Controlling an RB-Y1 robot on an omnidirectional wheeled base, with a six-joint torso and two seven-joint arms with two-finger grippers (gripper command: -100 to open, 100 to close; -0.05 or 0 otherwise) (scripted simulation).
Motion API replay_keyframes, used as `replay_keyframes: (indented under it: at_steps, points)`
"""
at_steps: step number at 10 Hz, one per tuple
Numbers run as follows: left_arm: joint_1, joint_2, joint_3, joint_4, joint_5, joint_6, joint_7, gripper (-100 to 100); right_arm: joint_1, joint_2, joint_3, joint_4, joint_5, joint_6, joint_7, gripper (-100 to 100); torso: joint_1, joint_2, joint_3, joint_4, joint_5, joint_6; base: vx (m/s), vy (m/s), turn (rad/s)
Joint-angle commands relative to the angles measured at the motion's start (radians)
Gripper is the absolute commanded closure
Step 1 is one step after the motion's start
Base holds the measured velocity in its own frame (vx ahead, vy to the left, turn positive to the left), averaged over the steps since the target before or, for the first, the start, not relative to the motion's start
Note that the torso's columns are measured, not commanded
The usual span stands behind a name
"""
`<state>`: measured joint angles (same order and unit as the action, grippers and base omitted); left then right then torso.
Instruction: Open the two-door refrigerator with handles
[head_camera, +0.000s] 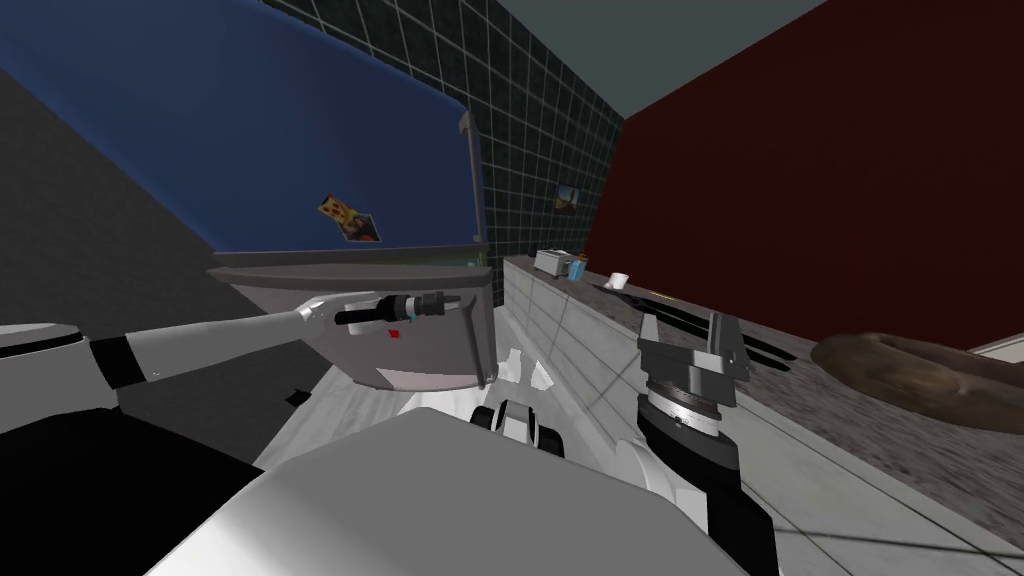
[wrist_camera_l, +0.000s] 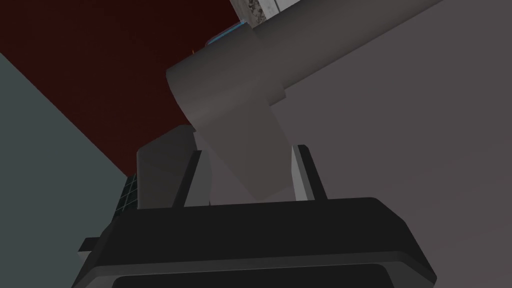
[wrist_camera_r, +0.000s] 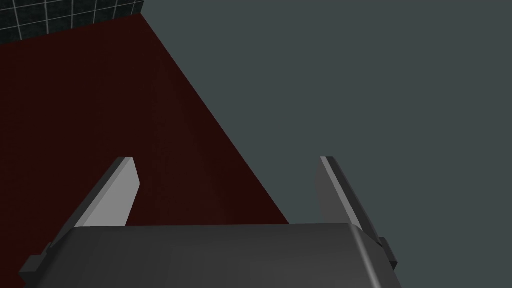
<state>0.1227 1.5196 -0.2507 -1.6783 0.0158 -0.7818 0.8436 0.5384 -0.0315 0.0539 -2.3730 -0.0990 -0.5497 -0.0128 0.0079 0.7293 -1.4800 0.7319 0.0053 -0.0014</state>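
The refrigerator has a blue upper door (head_camera: 250, 130) and a grey lower door (head_camera: 410, 345), each with a grey bar handle along its right edge. My left arm reaches across to the lower door's handle (head_camera: 470, 345), and my left gripper (head_camera: 462, 303) is at its upper end. In the left wrist view the left gripper (wrist_camera_l: 250, 150) is shut on that handle (wrist_camera_l: 235, 110), the fingers (wrist_camera_l: 192, 175) pressing its sides. The top edge of the lower door shows as a strip under the blue door. My right gripper (head_camera: 690, 335) stands open and pointing up, with nothing between its fingers (wrist_camera_r: 117, 192).
A counter (head_camera: 600, 330) runs along the right of the refrigerator, with a toaster (head_camera: 550, 262) and a white cup (head_camera: 618, 281) at its far end and a brown round thing (head_camera: 920, 370) nearer. A dark red wall rises behind it. The upper door's handle (head_camera: 467, 170) is above my left hand.
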Motion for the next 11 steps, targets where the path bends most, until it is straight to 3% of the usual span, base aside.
replay_keyframes:
  at_steps: [1, 2, 3, 4, 6, 8, 9, 11]
  points:
    - [-0.084, -0.019, -0.074, 0.081, -0.006, -0.08, -0.002, 100, 0.0, 0.0, 0.0, 0.0, 0.0, 0.0, 0.0, 0, -0.002, 0.004, 0.002, 0.0, 0.001, 0.0, -0.139, -0.053, 0.053]
    - [-0.119, -0.019, -0.1, 0.111, -0.006, -0.109, -0.002, 100, 0.0, 0.0, 0.0, 0.0, 0.0, 0.0, 0.0, 0, -0.003, 0.005, 0.003, 0.001, 0.0, 0.002, -0.077, -0.013, -0.009]
    - [-0.12, -0.019, -0.13, 0.141, -0.006, -0.139, -0.002, 100, 0.0, 0.0, 0.0, 0.0, 0.0, 0.0, 0.0, 0, -0.002, 0.003, 0.001, 0.002, -0.001, 0.002, -0.017, 0.011, -0.028]
    - [-0.12, -0.019, -0.131, 0.147, -0.006, -0.139, -0.002, 100, 0.0, 0.0, 0.0, 0.0, 0.0, 0.0, 0.0, 0, 0.001, -0.001, 0.0, -0.001, 0.001, 0.0, 0.006, 0.006, -0.011]
    - [-0.207, -0.039, -0.191, 0.213, -0.008, -0.218, -0.009, 100, 0.0, 0.0, 0.0, 0.0, 0.0, 0.0, 0.0, 0, 0.004, 0.004, 0.002, -0.001, 0.003, -0.002, -0.126, -0.019, 0.049]
    - [-0.232, -0.039, -0.242, 0.267, -0.008, -0.256, -0.009, 100, 0.0, 0.0, 0.0, 0.0, 0.0, 0.0, 0.0, 0, 0.002, 0.003, 0.002, 0.001, 0.001, -0.001, -0.048, -0.024, -0.003]
    - [-0.289, -0.06, -0.271, 0.302, -0.01, -0.305, -0.015, 100, 0.0, 0.0, 0.0, 0.0, 0.0, 0.0, 0.0, 0, 0.003, -0.002, -0.001, -0.002, 0.002, -0.001, -0.096, -0.02, 0.072]
    - [-0.343, -0.06, -0.322, 0.358, -0.01, -0.363, -0.015, 100, 0.0, 0.0, 0.0, 0.0, 0.0, 0.0, 0.0, 0, 0.003, 0.004, 0.003, 0.0, 0.002, 0.0, -0.114, -0.026, 0.014]
